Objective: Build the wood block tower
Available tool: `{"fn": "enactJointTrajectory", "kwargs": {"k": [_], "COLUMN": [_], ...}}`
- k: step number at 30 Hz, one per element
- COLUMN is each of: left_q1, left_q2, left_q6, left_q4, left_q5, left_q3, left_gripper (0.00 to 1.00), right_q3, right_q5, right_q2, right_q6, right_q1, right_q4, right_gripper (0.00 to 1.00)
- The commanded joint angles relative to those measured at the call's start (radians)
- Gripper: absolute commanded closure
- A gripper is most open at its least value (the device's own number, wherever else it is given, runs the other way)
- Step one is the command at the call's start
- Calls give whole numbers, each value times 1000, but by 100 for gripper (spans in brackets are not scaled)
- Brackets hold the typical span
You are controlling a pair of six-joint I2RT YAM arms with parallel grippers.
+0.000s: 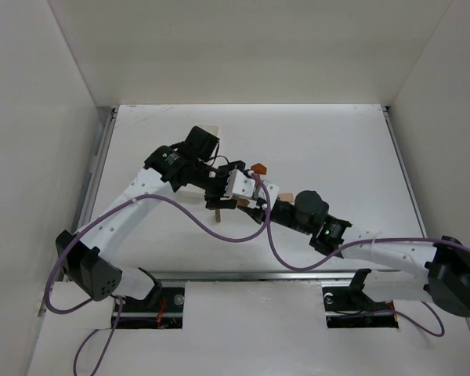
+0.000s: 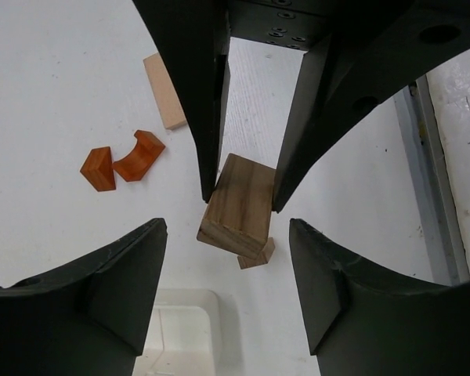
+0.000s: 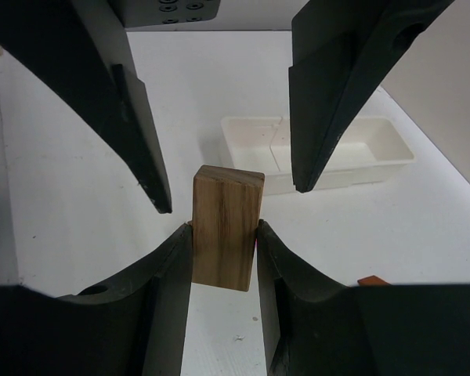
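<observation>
My right gripper (image 3: 223, 235) is shut on a brown wood block (image 3: 225, 227), held upright above the table. In the left wrist view the same block (image 2: 239, 207) hangs tilted just over a small tan block (image 2: 258, 254) lying on the table. My left gripper (image 2: 227, 223) is open, its fingers (image 2: 102, 298) spread wide on either side of the held block without touching it. Two orange-red pieces (image 2: 121, 162) lie on the table beside a flat tan block (image 2: 164, 90). In the top view both grippers (image 1: 233, 192) meet at mid-table above and just behind the small tan block (image 1: 217, 213).
A white oblong tray (image 3: 376, 145) lies beyond the grippers; its corner also shows in the left wrist view (image 2: 180, 329). An orange piece (image 1: 258, 168) lies just behind the grippers. White walls close in the table on three sides.
</observation>
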Motion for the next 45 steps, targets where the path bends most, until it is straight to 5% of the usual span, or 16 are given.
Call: {"fn": "enactJointTrajectory", "kwargs": {"k": [1,20,37,45], "left_q1": [-2,-2,-2,-2], "left_q2": [-24,-34,-43,-43], "left_q6": [-4,-3,-3,-44], "left_q4": [13,15,4,4], "left_q5": [26,44,54,54], "left_q3": [15,14,-17,-17], "left_gripper": [40,47,73,93], "right_q3": [33,42,42,42], "right_q5": [2,2,22,52], "right_q2": [-28,-1,9,18], "right_q6": [-11,-11,-11,18], "right_q1": [14,14,14,14], "right_q4": [78,78,108,108], "right_gripper": [100,100,100,97]}}
